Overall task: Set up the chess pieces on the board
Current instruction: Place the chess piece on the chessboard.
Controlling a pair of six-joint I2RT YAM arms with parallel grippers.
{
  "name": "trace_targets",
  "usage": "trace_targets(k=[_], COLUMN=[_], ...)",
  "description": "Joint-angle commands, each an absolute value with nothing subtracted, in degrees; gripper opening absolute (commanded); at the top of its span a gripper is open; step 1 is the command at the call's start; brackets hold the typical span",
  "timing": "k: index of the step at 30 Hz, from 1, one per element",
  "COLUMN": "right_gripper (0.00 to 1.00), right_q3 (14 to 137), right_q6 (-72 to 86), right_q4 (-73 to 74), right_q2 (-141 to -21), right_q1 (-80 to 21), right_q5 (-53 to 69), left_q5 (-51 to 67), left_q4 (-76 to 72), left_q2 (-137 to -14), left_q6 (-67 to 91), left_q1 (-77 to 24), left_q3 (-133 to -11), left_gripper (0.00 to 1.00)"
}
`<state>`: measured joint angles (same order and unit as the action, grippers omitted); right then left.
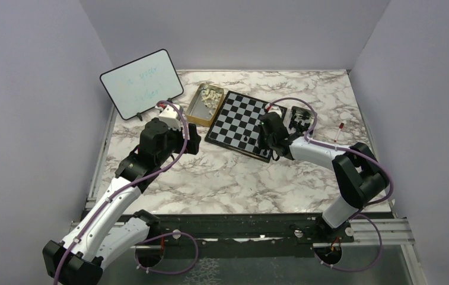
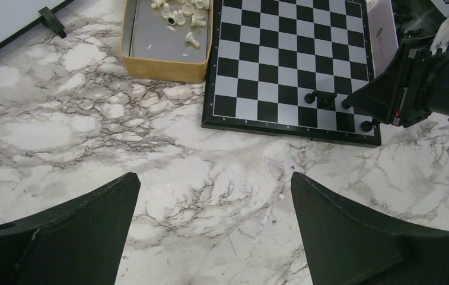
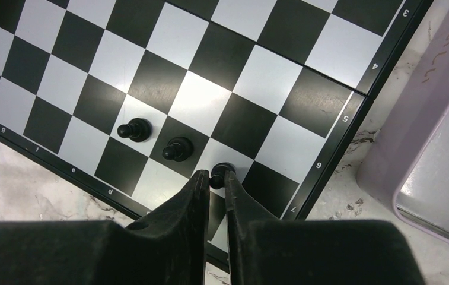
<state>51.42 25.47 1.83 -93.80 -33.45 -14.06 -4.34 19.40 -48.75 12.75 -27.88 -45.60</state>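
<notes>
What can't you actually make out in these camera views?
- Writing on the white dry-erase board: top view, too faint and small to read.
- Black piece at the tips of the right gripper: right wrist view, its fingers cover the lower part; gripped or free, unclear.
- Cream pieces in the gold tin: left wrist view, cut off by the top edge, so no full count.
</notes>
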Motion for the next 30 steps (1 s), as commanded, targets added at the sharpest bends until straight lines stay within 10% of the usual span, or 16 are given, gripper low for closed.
trace_targets(k=[1,30], right_gripper=[0.21,0.34], right_q3=[52.20,54.92], right_q6=[25.67,26.67], right_q4=[3.06,4.96], right_q2=[-93.26,-96.12], right_q1=[-33.95,-33.98], right_q5=[-13.63,-13.27], left_q5=[-4.21,-4.56], left_q4=[18.46,18.46], left_q2=[-47.67,-46.83], left_q6=[12.57,12.59], left_q1=[-28.04,-28.04], left_q3=[-45.15,-45.08], left_gripper=[0.99,0.99])
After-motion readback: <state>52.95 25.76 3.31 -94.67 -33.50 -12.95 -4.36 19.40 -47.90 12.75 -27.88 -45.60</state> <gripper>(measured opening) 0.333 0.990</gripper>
